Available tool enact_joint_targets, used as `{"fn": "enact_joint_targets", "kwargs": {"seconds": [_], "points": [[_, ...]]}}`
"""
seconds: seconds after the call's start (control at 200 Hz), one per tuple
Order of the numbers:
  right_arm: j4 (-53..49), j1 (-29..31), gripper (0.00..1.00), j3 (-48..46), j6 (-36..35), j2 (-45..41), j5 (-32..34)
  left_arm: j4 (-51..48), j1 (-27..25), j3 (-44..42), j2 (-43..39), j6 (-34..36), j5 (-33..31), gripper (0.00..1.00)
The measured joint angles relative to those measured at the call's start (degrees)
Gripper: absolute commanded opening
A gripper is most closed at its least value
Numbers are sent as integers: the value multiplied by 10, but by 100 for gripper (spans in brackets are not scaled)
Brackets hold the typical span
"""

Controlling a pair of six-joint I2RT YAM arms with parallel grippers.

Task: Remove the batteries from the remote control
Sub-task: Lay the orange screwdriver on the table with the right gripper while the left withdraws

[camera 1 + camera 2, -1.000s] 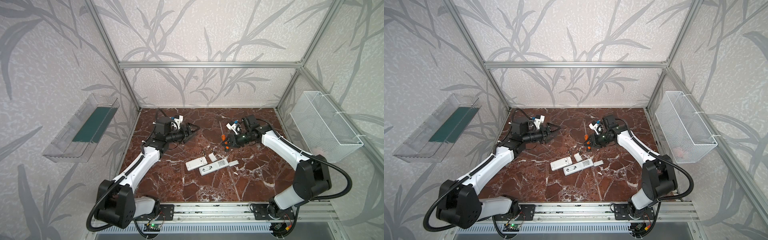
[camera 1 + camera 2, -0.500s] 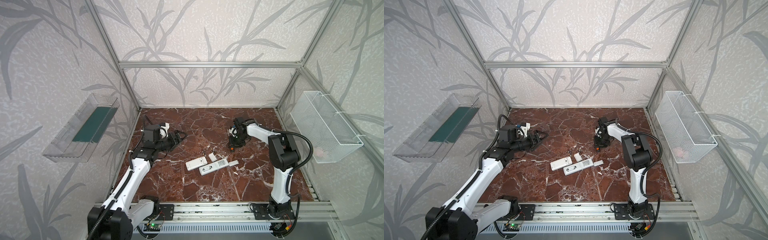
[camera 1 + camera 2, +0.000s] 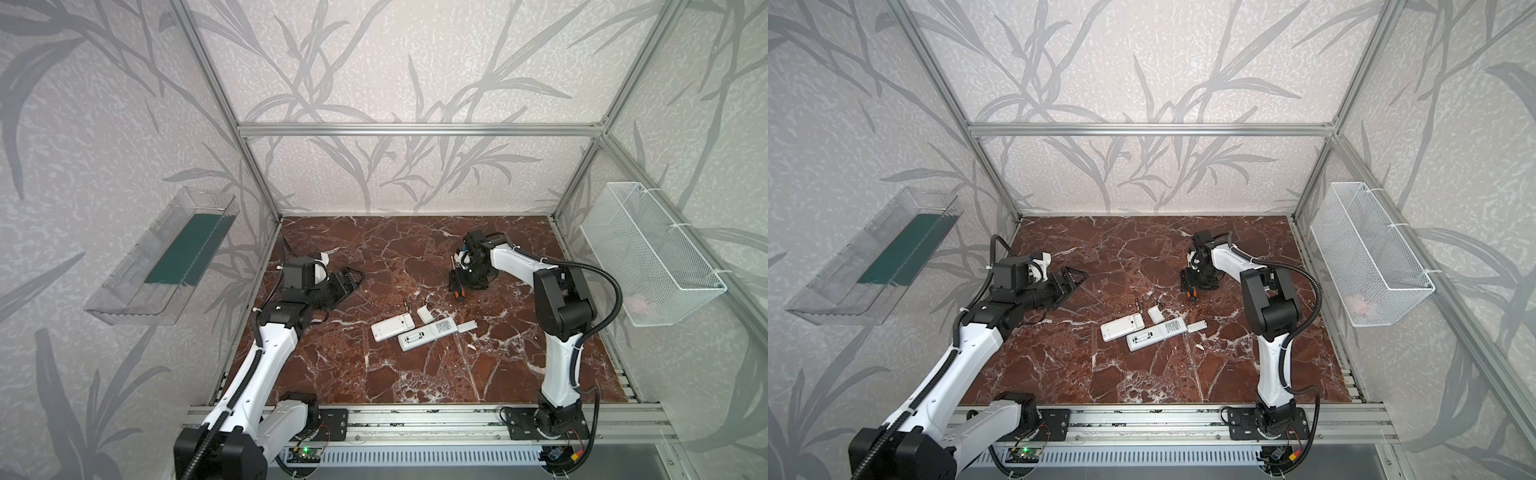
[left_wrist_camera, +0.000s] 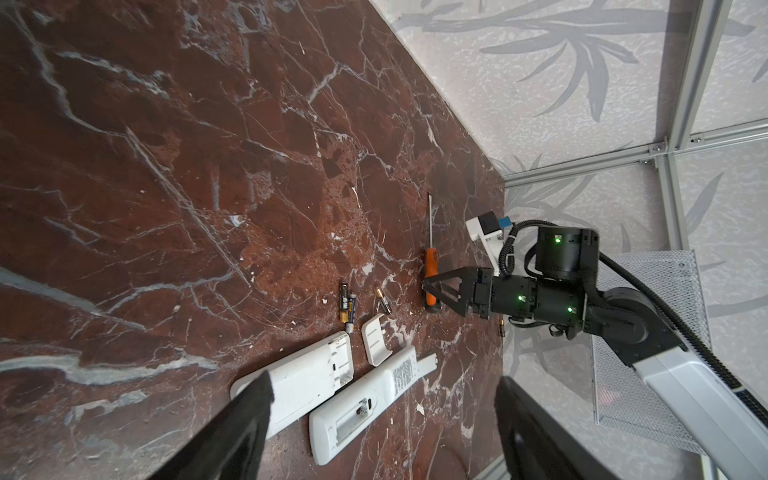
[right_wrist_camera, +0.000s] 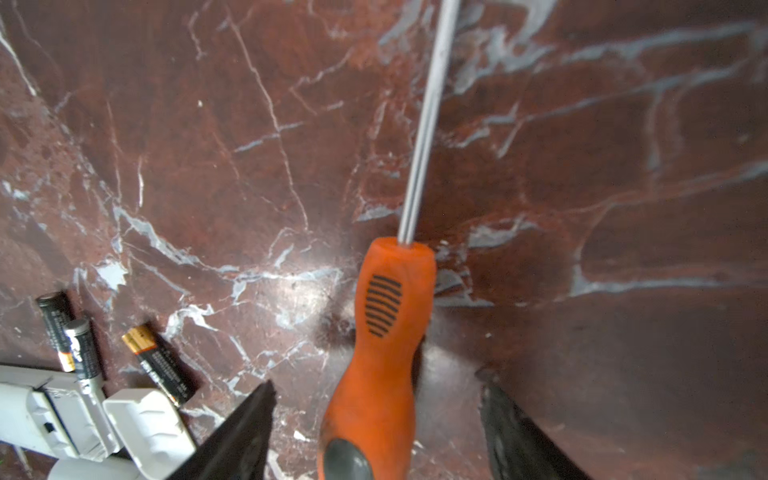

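Two white remote controls lie face down mid-table, the shorter one (image 3: 392,327) beside the longer one (image 3: 428,333), whose battery bay (image 4: 361,409) is open and empty. Three batteries (image 4: 350,313) (image 5: 160,365), dark with gold ends, lie loose on the marble just beyond them. My right gripper (image 5: 376,382) (image 3: 459,284) is open, straddling the orange-handled screwdriver (image 5: 390,316), which lies flat on the table without touching the fingers. My left gripper (image 4: 382,382) (image 3: 349,282) hovers open and empty, left of the remotes.
Two white battery covers (image 4: 376,340) (image 3: 466,326) lie by the remotes. A white wire basket (image 3: 652,257) hangs on the right wall and a clear tray (image 3: 162,257) on the left wall. An aluminium rail (image 3: 415,419) runs along the front edge.
My right gripper has opened and let go of the screwdriver, which now rests on the table. The left arm has drawn back to the left, still open.
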Motion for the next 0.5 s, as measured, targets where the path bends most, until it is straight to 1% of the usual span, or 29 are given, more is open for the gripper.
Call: {"fn": "enact_joint_targets", "kwargs": {"seconds": [0.065,0.11,0.155,0.225,0.235,0.285,0.375,0.435,0.5], "points": [[2,-5,94,-14,-3,-17,2,-2,0,0,-5,12,-34,85],[10,-11,95,-33,-10,-39,0,-2,0,0,-13,23,-64,85],[27,-21,96,-59,-16,-73,-3,3,0,-3,-23,35,-93,85],[73,-47,99,-112,-25,-151,-10,26,1,-21,-47,59,-148,84],[83,-53,99,-121,-27,-163,-10,29,1,-23,-49,61,-150,84],[135,-81,100,-167,-34,-228,-18,52,1,-43,-65,77,-194,83],[270,-138,99,-266,-48,-337,-21,108,2,-90,-78,102,-265,82],[366,-162,99,-338,-73,-382,-19,148,2,-124,-75,116,-312,82],[457,-164,99,-413,-103,-402,-19,186,2,-154,-62,138,-355,82]]}}
